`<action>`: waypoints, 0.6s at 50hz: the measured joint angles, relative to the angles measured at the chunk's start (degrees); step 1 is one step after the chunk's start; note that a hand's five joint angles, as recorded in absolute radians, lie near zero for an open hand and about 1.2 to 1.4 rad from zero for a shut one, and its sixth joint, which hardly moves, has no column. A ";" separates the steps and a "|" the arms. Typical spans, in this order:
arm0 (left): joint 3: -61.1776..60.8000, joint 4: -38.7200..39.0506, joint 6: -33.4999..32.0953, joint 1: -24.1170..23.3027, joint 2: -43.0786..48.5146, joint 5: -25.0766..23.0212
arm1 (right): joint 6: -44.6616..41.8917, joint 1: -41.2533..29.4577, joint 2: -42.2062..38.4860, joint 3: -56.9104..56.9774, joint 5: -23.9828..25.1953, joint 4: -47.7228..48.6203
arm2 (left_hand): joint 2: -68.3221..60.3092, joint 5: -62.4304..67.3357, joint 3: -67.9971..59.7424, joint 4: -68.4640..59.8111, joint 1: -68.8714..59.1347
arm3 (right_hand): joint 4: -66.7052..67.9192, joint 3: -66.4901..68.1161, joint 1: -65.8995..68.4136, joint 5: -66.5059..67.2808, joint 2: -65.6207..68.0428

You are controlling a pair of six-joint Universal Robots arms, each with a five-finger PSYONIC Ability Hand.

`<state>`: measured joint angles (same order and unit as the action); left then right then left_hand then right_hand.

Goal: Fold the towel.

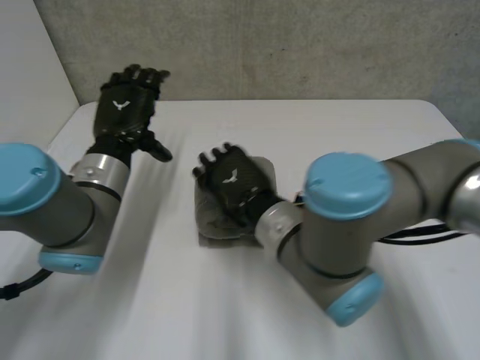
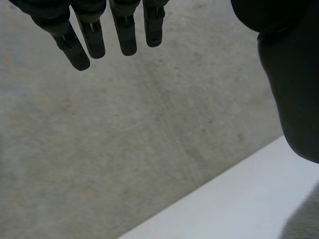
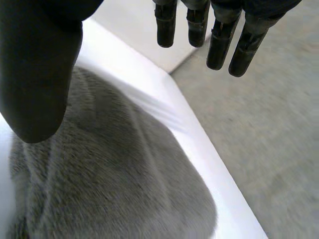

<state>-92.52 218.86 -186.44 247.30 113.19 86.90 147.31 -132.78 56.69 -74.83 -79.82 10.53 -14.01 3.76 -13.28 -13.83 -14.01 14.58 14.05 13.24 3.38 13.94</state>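
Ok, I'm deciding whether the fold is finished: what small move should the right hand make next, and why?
Probably lower the right hand and press the towel flat. The towel lies as a small bundle under its palm, its fingers are straight and hold nothing, and the left hand is open, away from the towel over the table.

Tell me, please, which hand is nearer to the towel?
Right. The right hand is directly over the grey towel; the left hand is well apart, off to its side.
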 measured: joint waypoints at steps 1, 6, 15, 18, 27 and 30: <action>0.72 -0.63 0.06 -0.68 0.93 0.00 | 1.44 0.92 1.32 -1.25 0.01 0.04 | 0.00 0.00 0.00 0.00 0.00 | 0.00 0.00 -0.01 0.00 0.00; 2.99 -3.65 0.68 -3.73 4.26 0.09 | 6.70 4.30 4.17 -4.62 -0.08 0.11 | 0.00 0.00 0.01 0.00 0.00 | 0.00 0.00 -0.02 0.00 0.00; 4.53 -11.50 1.69 -9.20 10.14 1.83 | 15.63 9.33 -0.51 -4.01 0.06 -0.24 | 0.00 0.00 0.00 0.00 0.00 | 0.00 0.00 -0.03 0.00 0.00; 4.56 -13.15 1.25 -9.88 12.02 2.97 | 17.53 10.05 -3.79 -2.15 -0.02 -0.94 | 0.00 0.00 0.00 0.00 0.00 | 0.00 0.00 -0.03 0.00 0.00; 4.74 -13.88 -2.93 -9.94 14.87 5.00 | 18.84 11.20 -10.17 3.33 -0.37 -6.69 | -0.04 0.00 0.00 0.00 0.00 | 0.00 0.00 -0.64 0.00 0.00; 4.83 -13.88 -4.09 -10.00 14.09 5.82 | 18.97 11.48 -9.56 4.23 -0.39 -9.23 | -0.04 0.00 0.00 0.00 0.00 | 0.00 -0.01 -1.32 0.00 0.00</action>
<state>-87.69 204.99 -190.53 237.30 127.28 92.72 166.27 -121.30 47.12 -70.61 -80.21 1.30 -14.05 3.76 -13.28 -13.84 -14.01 14.58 14.04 11.93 3.37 13.94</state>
